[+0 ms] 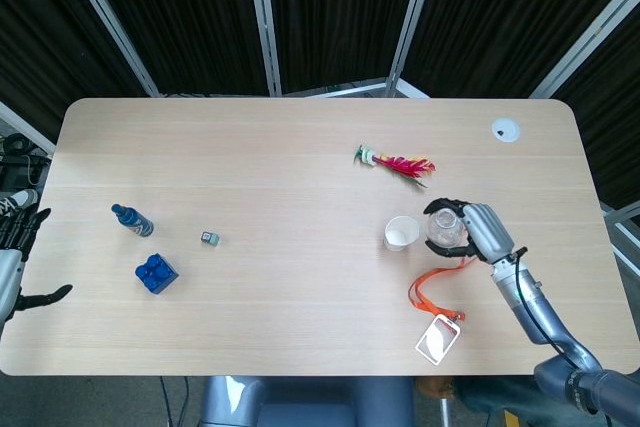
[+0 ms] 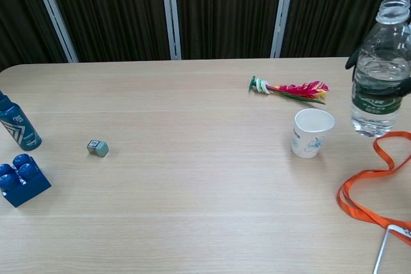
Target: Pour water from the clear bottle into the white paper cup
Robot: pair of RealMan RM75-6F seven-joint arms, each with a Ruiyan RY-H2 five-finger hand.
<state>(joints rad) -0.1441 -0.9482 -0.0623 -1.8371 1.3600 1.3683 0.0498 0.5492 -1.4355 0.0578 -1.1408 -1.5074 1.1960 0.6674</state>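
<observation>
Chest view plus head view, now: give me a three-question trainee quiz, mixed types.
1. True or false: the clear bottle is tipped over the white paper cup.
2. Which hand holds the bottle? A) left hand B) right hand C) neither
3. Fill in: the orange lanyard lies on the cup's ____ side in the chest view.

Key: 1 false, the bottle is upright and held beside the cup; 2 B; 3 right.
</observation>
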